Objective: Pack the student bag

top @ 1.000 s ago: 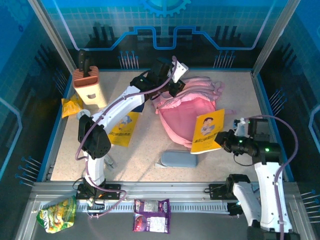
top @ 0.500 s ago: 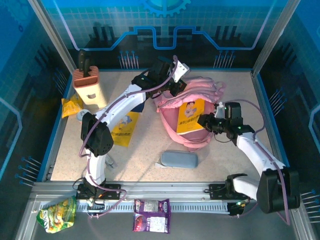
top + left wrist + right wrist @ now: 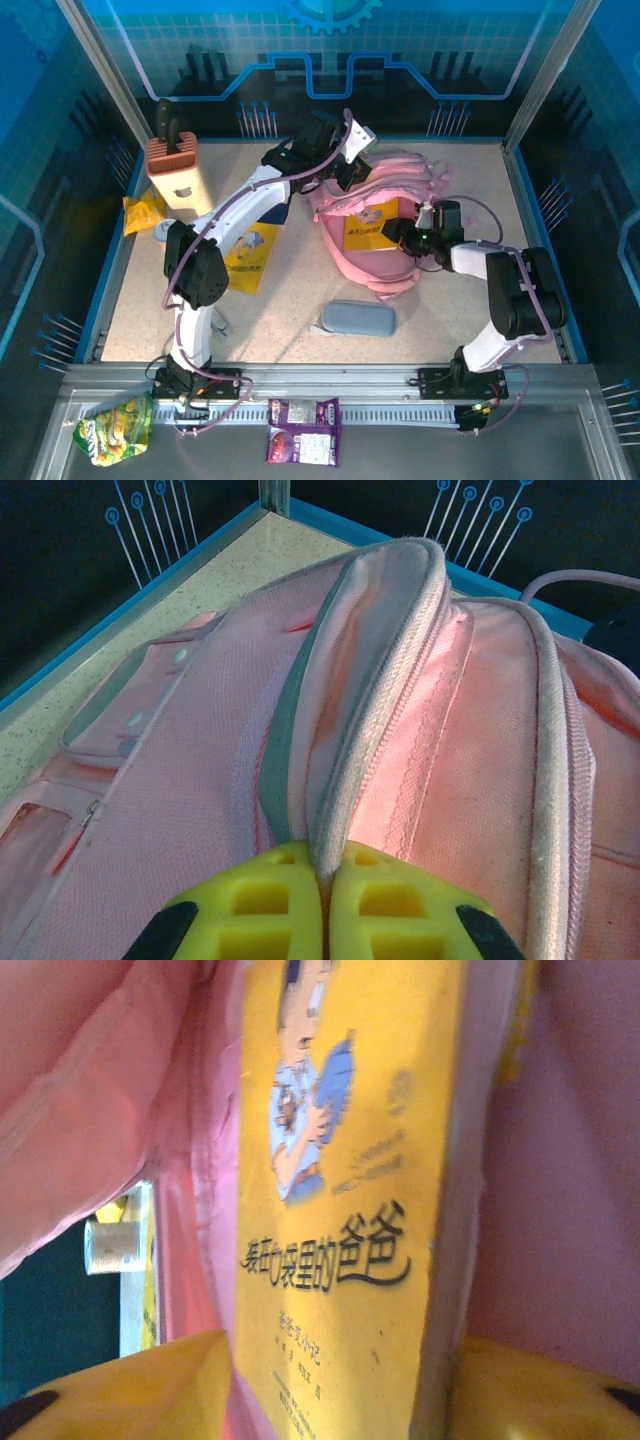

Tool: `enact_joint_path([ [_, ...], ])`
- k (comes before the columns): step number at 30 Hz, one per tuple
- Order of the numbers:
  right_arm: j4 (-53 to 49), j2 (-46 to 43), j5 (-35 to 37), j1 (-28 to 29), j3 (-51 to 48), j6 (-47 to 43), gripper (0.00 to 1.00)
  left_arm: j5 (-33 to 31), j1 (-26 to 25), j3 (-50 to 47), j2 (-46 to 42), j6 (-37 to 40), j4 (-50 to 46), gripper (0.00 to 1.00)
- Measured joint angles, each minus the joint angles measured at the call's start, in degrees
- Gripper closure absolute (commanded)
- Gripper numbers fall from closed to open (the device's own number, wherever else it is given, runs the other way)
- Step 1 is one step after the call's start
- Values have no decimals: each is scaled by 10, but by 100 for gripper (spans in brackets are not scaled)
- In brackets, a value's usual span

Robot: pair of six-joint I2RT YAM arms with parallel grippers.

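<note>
The student bag (image 3: 372, 262), pink with pale trim, lies at the back centre of the table with its mouth held up. My left gripper (image 3: 345, 168) is shut on the bag's zipped rim (image 3: 375, 710), and the yellow fingertips (image 3: 270, 890) pinch the pale edge. A yellow book (image 3: 368, 222) with a cartoon cover sits partly inside the mouth. My right gripper (image 3: 394, 233) is at the book's right edge inside the opening. In the right wrist view its yellow fingers (image 3: 150, 1390) stand wide apart, with the book (image 3: 350, 1160) between them and pink fabric (image 3: 90, 1090) all round.
A grey pencil case (image 3: 358, 318) lies in front of the bag. A second yellow book (image 3: 246, 256) lies by the left arm. A tan block (image 3: 180, 178) and a yellow packet (image 3: 142, 212) stand at the back left. Two snack packets (image 3: 303, 430) rest on the near rail.
The right arm has carried the yellow book from above the bag's right side leftward into the bag's mouth, and its jaws have spread apart. The left gripper has kept its hold on the rim.
</note>
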Motion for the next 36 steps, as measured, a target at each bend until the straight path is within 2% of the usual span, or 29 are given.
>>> enact_joint_path([
  [3, -36, -25, 29, -7, 1, -12, 26, 2, 2, 0, 0, 0, 0, 100],
  [7, -119, -101, 88, 0, -3, -29, 24, 5, 4, -1, 0, 2, 0, 100],
  [11, -181, -169, 135, 30, -21, -19, 33, 6, 4, -1, 0, 2, 0, 100],
  [13, -193, -178, 148, 49, -37, -6, 42, 6, 3, -2, 0, 2, 0, 100],
  [16, -198, -169, 167, 86, -55, 18, 48, 6, 4, -4, 0, 2, 5, 100],
  [19, -176, -130, 177, 115, -53, 33, 54, 8, 4, -4, 0, 2, 5, 100],
  [24, -105, -67, 183, 120, -41, 47, 63, 7, 4, -5, 2, 2, 5, 100],
  [30, -7, -21, 217, 118, -15, 45, 64, 6, 10, -7, 8, 0, 9, 100],
  [36, 8, -61, 235, 117, -26, 26, 57, 3, 10, -8, 8, 2, 9, 100],
])
